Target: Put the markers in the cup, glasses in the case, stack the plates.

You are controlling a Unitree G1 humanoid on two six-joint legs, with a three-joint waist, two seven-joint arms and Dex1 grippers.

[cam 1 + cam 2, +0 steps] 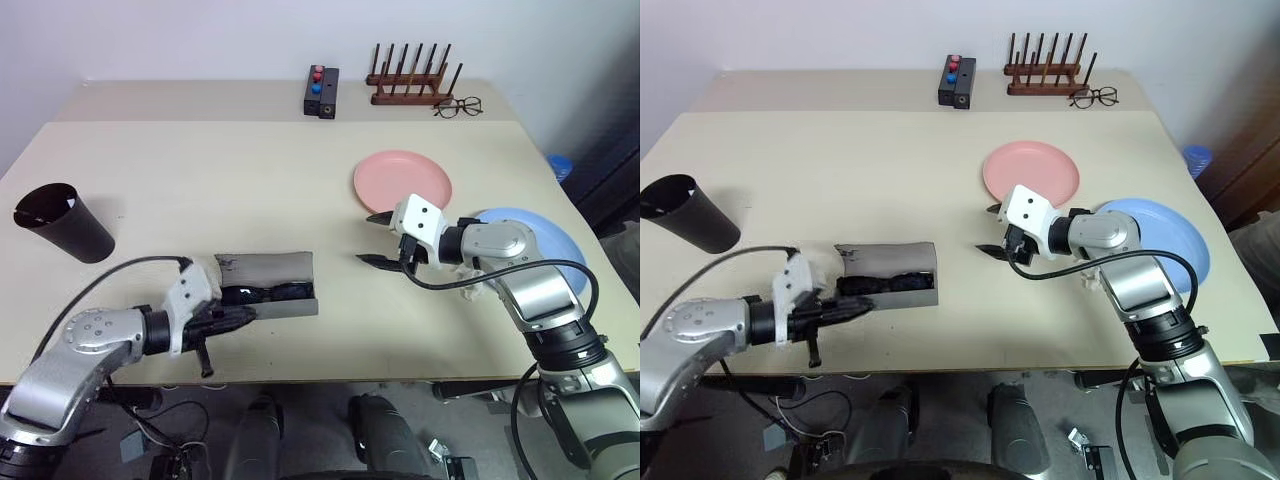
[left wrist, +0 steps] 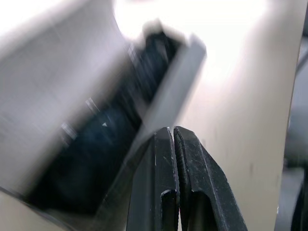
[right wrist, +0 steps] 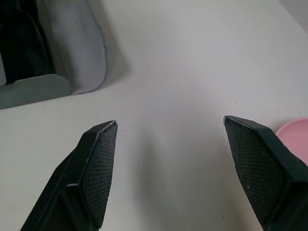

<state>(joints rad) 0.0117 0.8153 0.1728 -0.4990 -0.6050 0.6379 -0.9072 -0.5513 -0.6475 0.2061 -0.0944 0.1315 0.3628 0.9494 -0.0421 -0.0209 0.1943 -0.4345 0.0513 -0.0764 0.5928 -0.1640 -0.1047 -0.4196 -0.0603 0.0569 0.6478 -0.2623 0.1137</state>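
Sunglasses (image 1: 265,293), black with dark lenses, lie inside open grey case (image 1: 290,268), lower centre of frame. Left gripper (image 1: 245,317) fingers closed, empty, beside it. Right gripper (image 1: 375,238) fingers wide apart, empty.

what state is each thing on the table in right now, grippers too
case: open, lid back flat on the table
sunglasses: lying inside the case
cup: standing upright
pink plate: flat on the table, not stacked
blue plate: flat, apart from the pink plate, partly behind the right arm
left gripper: shut, empty, at the case's front edge
right gripper: open, empty, above the table
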